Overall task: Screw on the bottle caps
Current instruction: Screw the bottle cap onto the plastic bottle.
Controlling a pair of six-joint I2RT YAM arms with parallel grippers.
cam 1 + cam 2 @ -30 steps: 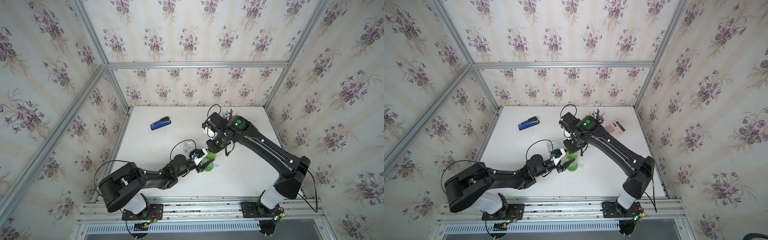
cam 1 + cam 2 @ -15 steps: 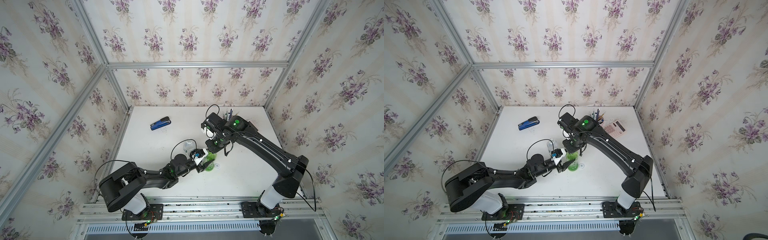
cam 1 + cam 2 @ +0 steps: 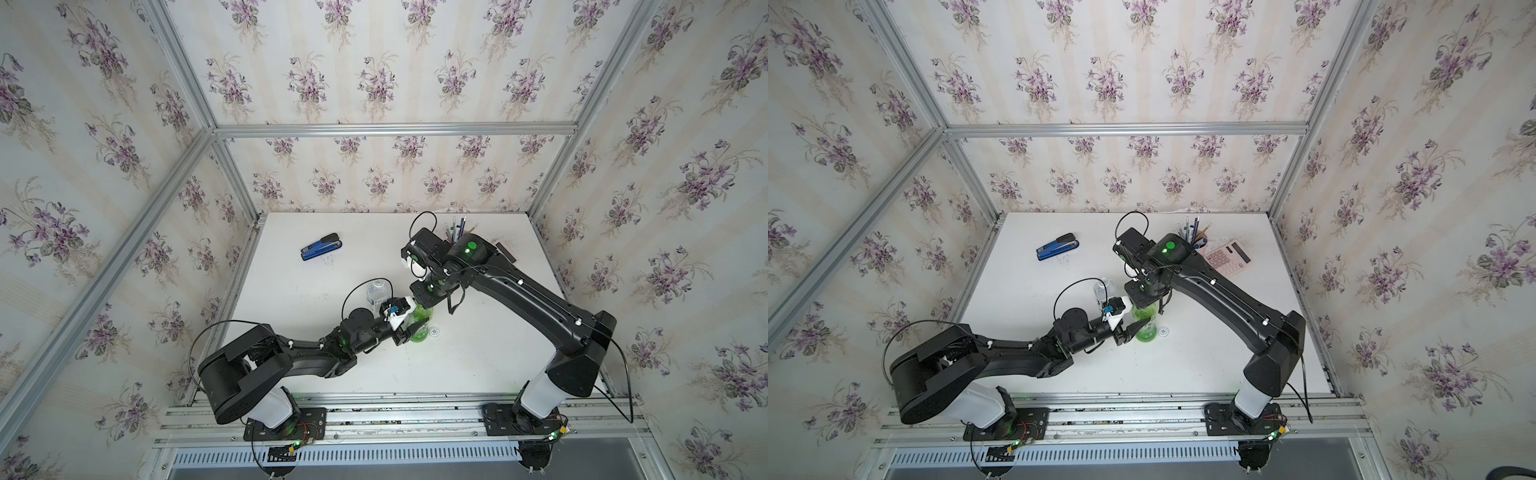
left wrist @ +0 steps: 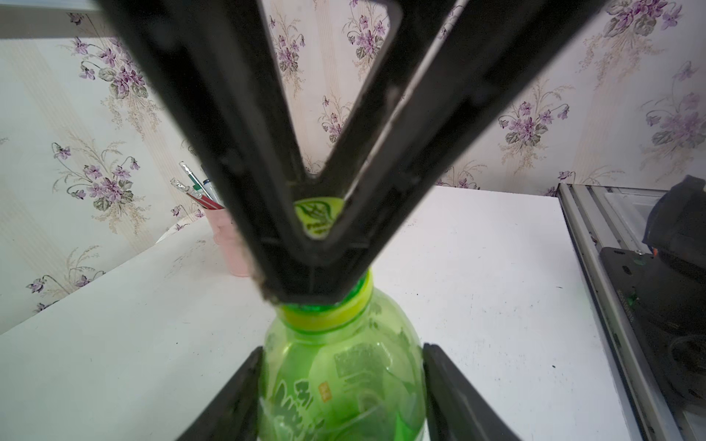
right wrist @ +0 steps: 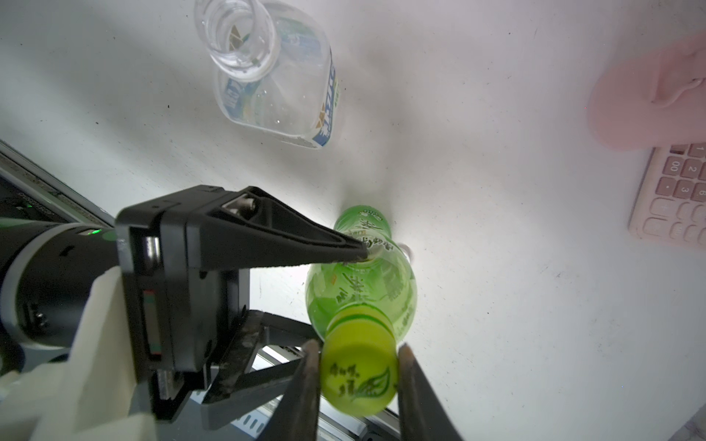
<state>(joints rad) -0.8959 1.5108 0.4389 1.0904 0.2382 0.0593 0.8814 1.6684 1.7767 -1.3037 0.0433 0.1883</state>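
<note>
Green bottle (image 5: 359, 282): translucent plastic, curvy body with printed lettering, standing upright on the white tabletop (image 3: 478, 365).

Left pincer (image 4: 342, 347): pinching the green bottle's body from the side, one black tapered finger on each flank.

Yellow cap (image 5: 357, 378): round, smooth, opaque plastic with a printed leaf mark, seated on the green bottle's neck.

Right pincer (image 5: 358, 345): above the green bottle, pinching the yellow cap, fingers touching opposite sides of it.

Clear bottle (image 5: 275, 84): near the green bottle, upright. It is shorter, with a blue-and-white label and an open mouth without a cap. Contents cannot be made out.

White cap (image 3: 434, 331): small disc with a dark mark, lying flat on the tabletop just beside the green bottle's base.

Cup (image 4: 229, 244): pink, beyond the green bottle toward the back wall, holding pencils and pens.

Calculator (image 3: 1229, 257): pink, flat and keyed, just beside the cup and well apart from the green bottle.

Stapler (image 3: 321, 252): blue and black, well apart from the green bottle.
</note>
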